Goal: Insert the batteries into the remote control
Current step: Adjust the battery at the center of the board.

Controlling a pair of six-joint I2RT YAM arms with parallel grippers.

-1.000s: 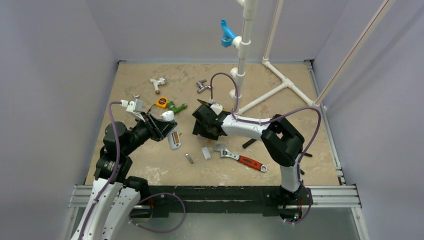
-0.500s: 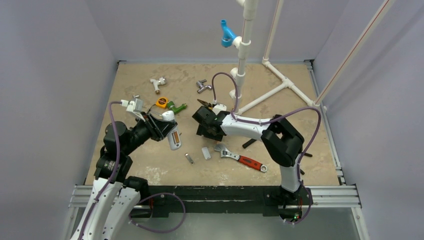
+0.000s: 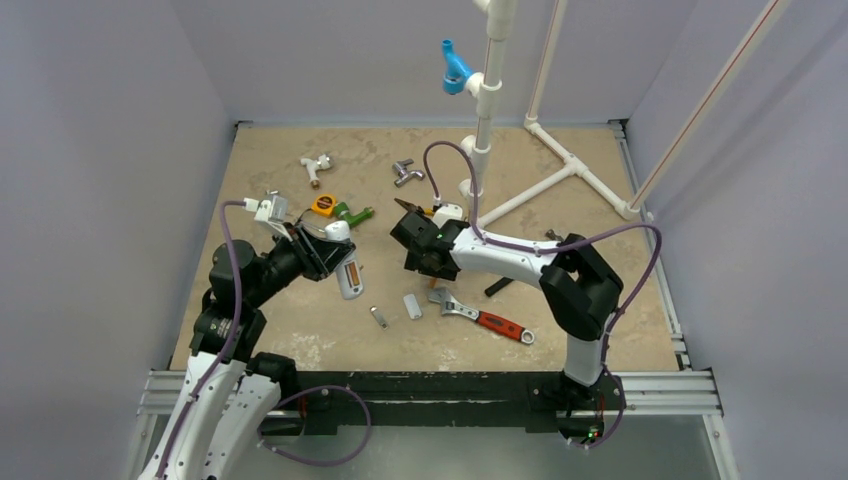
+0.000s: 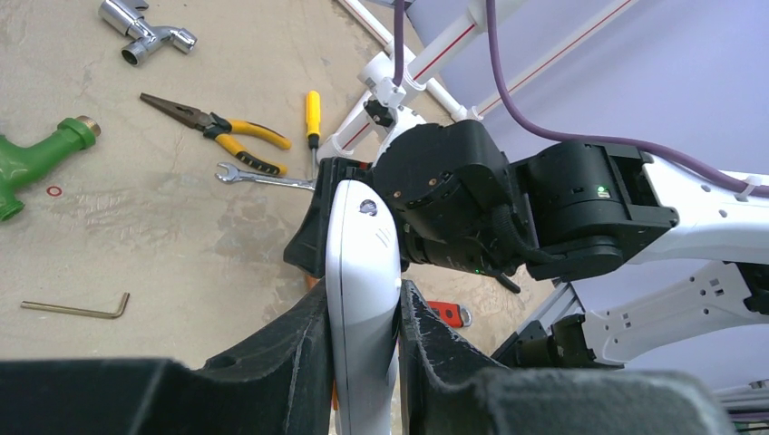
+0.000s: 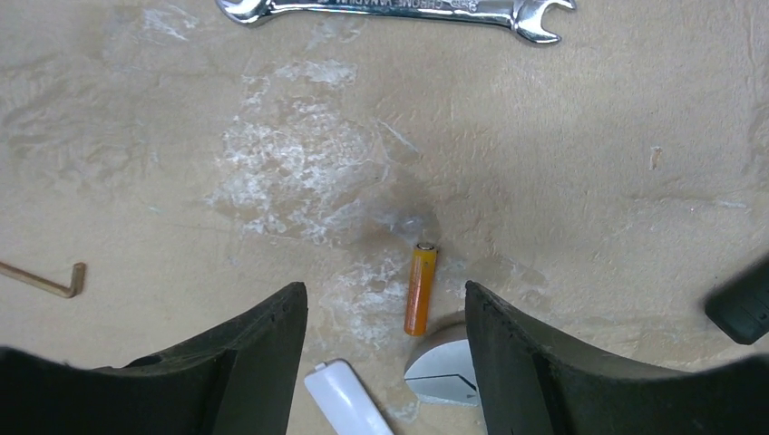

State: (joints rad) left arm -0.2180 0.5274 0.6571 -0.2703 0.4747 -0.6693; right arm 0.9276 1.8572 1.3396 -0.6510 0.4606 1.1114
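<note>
Though partly hidden overhead, a battery lies beneath the open right pincer; left pincer grips remote.

Tan table, scuffed white in patches. Far-left area: white-and-brass tap, small orange boxy item, green valve. Chrome tap sits mid-table toward the far edge. White PVC pipe frame stands at the far-right corner. Toward the near edge: silvery cylinder, white cover piece, red-handled adjustable wrench. Also lying flat: orange battery, combination wrench, hex key.
</note>
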